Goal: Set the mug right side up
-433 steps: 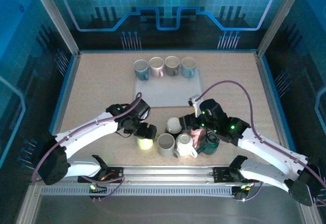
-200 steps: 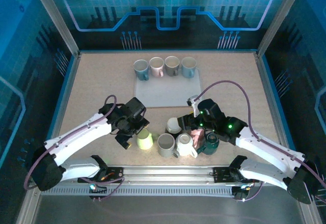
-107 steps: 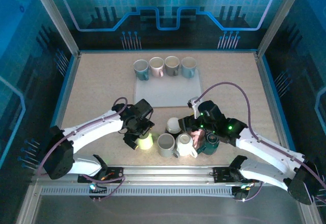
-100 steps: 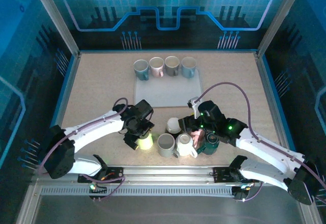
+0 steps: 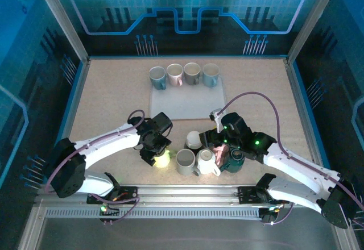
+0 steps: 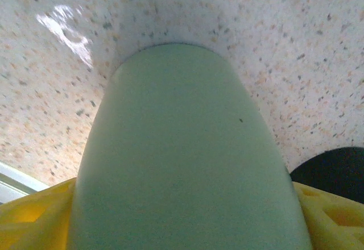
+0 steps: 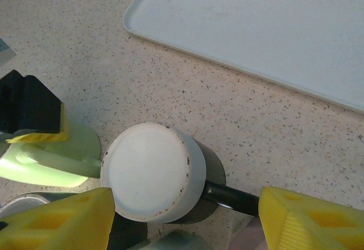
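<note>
Pale-green mug [image 5: 162,158] sits near-left on the worktop [image 5: 114,102], its long axis running from the left pincer [image 6: 182,221] down to the surface. That pincer pinches it; the right pincer [image 7: 187,219] is spread above a base-up white mug [image 7: 151,170].

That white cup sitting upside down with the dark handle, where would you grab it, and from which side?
Grip the white cup across its round wall, coming down from above. Its flat base faces up, so no rim is open to pinch. Keep the fingers off the dark handle, which sticks out sideways.
</note>
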Tool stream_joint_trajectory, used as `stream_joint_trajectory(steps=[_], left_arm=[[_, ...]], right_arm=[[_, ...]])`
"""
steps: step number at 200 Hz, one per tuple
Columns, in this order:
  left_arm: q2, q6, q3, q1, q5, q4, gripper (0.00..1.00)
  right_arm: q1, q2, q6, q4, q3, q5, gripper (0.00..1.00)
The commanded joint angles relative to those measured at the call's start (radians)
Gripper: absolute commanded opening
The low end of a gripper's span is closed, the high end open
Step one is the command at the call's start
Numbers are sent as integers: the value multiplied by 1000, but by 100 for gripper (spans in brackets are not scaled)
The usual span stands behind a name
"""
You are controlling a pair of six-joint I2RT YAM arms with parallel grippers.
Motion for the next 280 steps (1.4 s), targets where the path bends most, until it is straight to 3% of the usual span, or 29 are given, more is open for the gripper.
stream_joint_trajectory(steps=[1,41,58,76,111,146,188,212,251,280], left_arm=[[-90,36,51,4,-125,-123,31],[-315,153,65,25,-320,-163,28],[-415,311,65,28,-407,-107,28],[-520,552,51,29,-451,29,30],[-767,980,-89,29,-399,425,29],[-921,1236,-276,29,-316,805,12],[-960,1409,-366,29,-176,1016,23],[-984,1459,-395,29,-134,1089,24],[-986,1493,-420,29,-49,1150,24],[-983,1472,-439,29,-21,1188,23]], right_arm=[[-7,-17,-13,-18,46,18,69],[-7,-25,-19,-38,85,14,69],[-8,-31,-16,-38,95,9,69],[-7,-32,-6,-33,108,-9,69],[-11,-34,19,-17,132,-85,68],[-41,-52,59,12,152,-204,65],[-149,-70,133,119,145,-547,65],[-177,-45,181,192,137,-727,66],[-183,39,368,431,108,-910,68],[-159,113,509,669,95,-951,74]])
